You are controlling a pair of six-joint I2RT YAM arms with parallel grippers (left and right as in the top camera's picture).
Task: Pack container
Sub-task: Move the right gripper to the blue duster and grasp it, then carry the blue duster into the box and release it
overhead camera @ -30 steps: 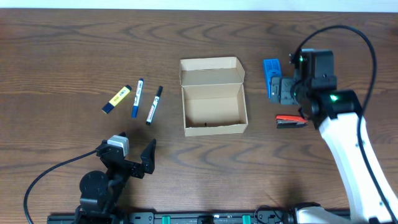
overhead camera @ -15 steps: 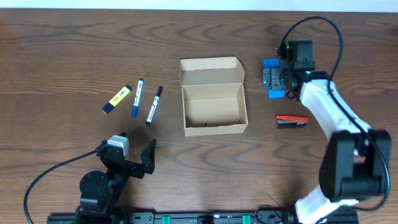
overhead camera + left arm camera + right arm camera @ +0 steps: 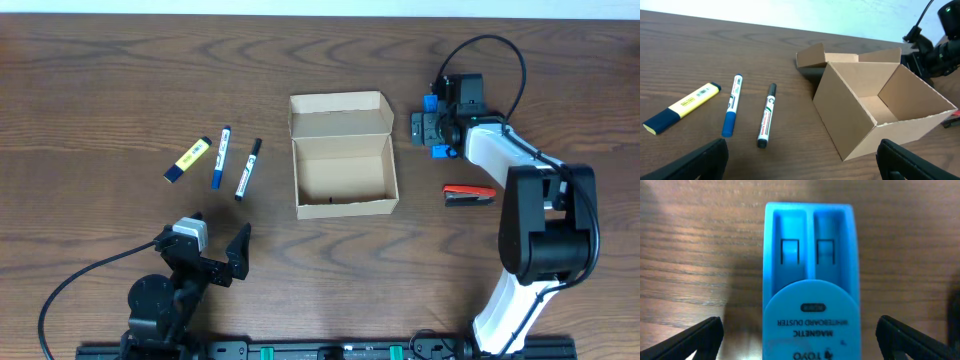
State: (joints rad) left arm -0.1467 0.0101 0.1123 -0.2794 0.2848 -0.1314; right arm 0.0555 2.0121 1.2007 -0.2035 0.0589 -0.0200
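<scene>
The right gripper (image 3: 800, 341), spread wide, hangs right over the blue eraser (image 3: 810, 255), whose long sides face its jaws; the box (image 3: 345, 208) sits close by on the left.

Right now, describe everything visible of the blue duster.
The duster is a blue moulded-plastic block lying flat on the wooden table. Its upper face has two side-by-side rectangular recesses, each with a small square slot, and a rounded panel printed MAGNETIC WHITEBOARD DUSTER. It sits right of the box, apart from it. The right gripper hovers directly above, jaws open on either side, not touching it.
</scene>
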